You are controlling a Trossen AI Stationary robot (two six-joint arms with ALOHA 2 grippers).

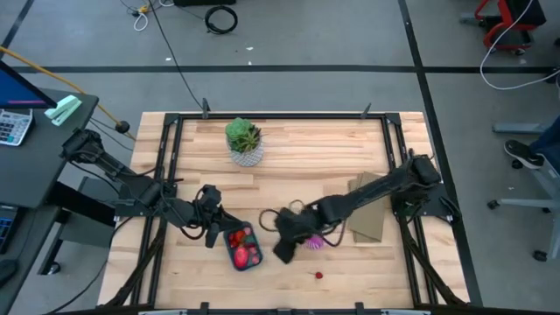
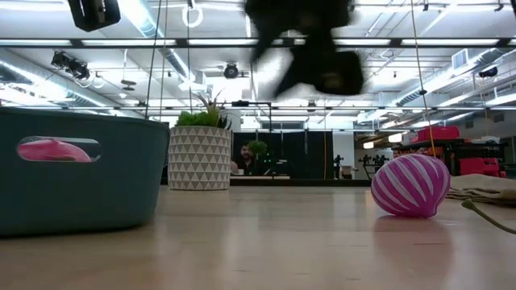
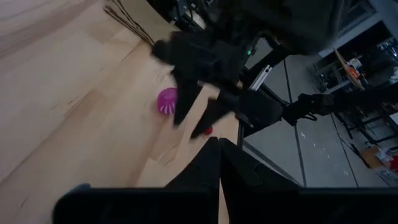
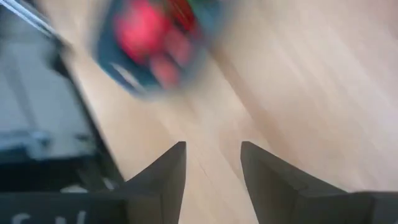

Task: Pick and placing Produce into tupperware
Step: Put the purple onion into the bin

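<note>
The blue-teal tupperware [image 1: 243,248] lies on the table near the front and holds the oval red-pink piece [image 1: 241,257] and several small red pieces. It is blurred in the right wrist view [image 4: 155,43]. The purple ribbed ball [image 1: 316,244] rests on the table to its right, and also shows in the low view [image 2: 409,185]. One tiny red piece [image 1: 318,275] lies nearer the front edge. My right gripper [image 4: 213,149] is open and empty above the table between the tupperware and the ball [image 1: 282,251]. My left gripper [image 3: 219,144] is shut and empty beside the tupperware's left edge [image 1: 213,234].
A green plant in a white pot [image 1: 244,143] stands at the far middle. Flat tan cardboard-coloured folded cloths or bags lie at the right under my right arm. Bare wood lies along the front edge and at the far right.
</note>
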